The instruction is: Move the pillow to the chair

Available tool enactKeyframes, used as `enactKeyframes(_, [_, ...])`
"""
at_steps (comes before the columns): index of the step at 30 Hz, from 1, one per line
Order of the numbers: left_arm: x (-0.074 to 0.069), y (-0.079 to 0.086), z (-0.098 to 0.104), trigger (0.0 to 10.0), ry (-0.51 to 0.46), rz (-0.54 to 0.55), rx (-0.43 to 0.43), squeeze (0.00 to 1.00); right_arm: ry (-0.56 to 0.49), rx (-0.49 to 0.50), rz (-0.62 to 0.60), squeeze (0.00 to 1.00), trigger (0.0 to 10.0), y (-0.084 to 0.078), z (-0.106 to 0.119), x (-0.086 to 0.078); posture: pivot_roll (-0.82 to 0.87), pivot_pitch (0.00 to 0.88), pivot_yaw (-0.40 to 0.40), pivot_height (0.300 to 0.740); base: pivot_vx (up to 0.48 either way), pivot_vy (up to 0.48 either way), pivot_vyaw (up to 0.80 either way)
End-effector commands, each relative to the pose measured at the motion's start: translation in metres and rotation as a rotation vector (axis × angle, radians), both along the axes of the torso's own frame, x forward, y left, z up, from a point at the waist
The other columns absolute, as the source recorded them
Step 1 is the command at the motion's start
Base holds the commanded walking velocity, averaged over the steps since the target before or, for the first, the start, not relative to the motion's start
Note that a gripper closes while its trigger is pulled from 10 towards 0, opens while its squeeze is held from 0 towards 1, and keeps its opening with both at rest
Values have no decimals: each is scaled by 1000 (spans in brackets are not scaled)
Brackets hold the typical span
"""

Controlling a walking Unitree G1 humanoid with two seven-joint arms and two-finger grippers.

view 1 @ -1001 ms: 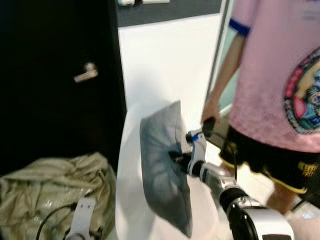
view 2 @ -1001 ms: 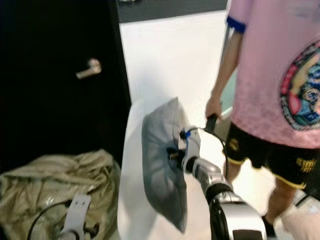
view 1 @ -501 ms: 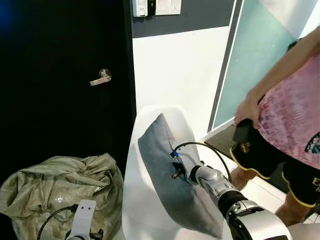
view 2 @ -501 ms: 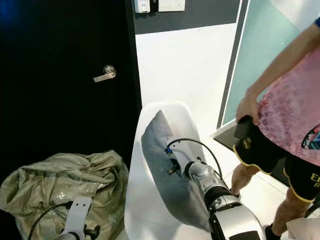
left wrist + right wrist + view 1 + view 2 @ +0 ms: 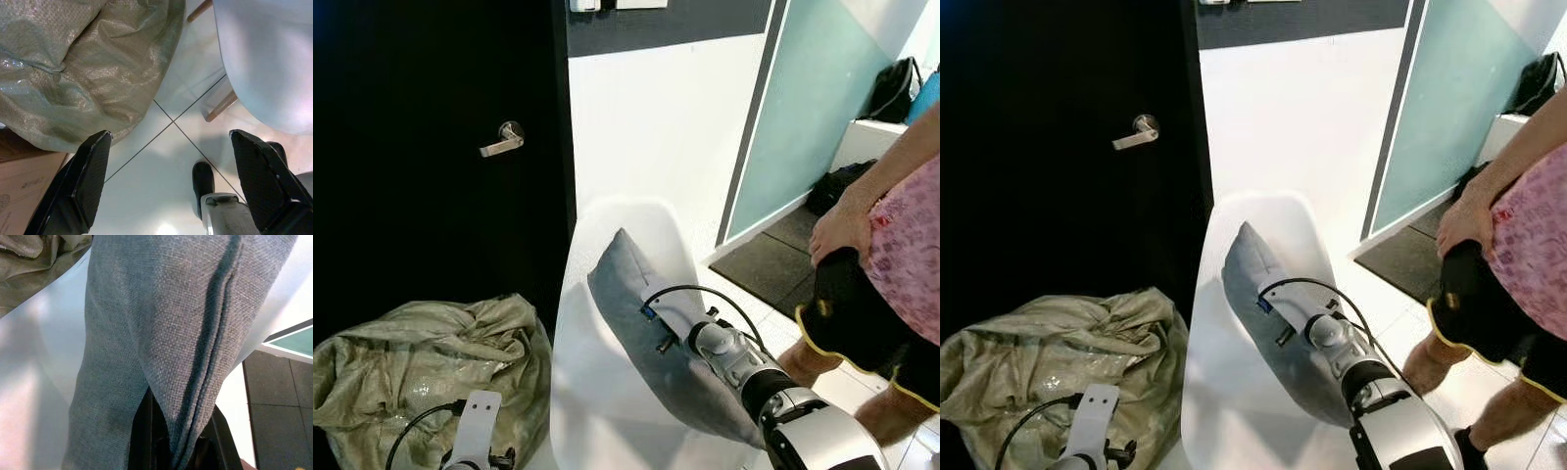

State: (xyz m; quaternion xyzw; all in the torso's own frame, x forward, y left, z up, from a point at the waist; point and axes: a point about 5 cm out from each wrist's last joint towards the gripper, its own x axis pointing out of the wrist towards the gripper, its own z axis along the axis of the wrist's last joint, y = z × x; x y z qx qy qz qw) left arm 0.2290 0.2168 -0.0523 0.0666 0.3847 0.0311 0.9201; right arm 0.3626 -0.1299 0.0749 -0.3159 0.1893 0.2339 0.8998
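Pillow [image 5: 646,333] in grey fabric is held tilted above the white chair [image 5: 597,392], with the right gripper [image 5: 178,450] clenched on the seamed edge of the pillow. Left gripper [image 5: 176,181] hangs low with fingers [image 5: 85,181] spread apart above the tiled floor [image 5: 146,186], near a green woven sack [image 5: 421,362]. A person [image 5: 891,284] in a pink shirt stands beside the chair on the robot's right.

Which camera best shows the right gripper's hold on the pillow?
The right wrist view: the right gripper pinches the grey pillow along its seam, close up. In both eye views the wrist covers the fingers; they show the pillow tilted above the white chair.
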Motion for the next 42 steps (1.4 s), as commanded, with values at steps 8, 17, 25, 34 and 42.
enactKeyframes(8, [-1, 1, 0, 10000, 3, -8, 10, 0, -67, -55, 106, 0, 10000, 12, 8, 3, -106, 10, -43, 650, 0, 0, 0])
enactKeyframes(17, [-1, 1, -1, 10000, 5, -10, 12, 0, -67, -51, 89, 0, 10000, 9, 11, 5, -104, 13, -41, 625, 0, 0, 0])
enactKeyframes(25, [-2, 1, -1, 10000, 6, -13, 15, 0, 44, 21, 117, 0, 10000, 14, 4, 0, -100, 19, -40, 605, 0, 0, 0])
enactKeyframes(34, [-4, 2, -2, 10000, 10, -15, 16, 0, 226, 21, 179, 0, 10000, 14, -10, -10, -96, 28, -36, 570, 0, 0, 0])
enactKeyframes(42, [-5, 3, -2, 10000, 10, -15, 17, 0, 184, -101, 157, 0, 10000, 7, -8, -7, -86, 40, -36, 545, 0, 0, 0])
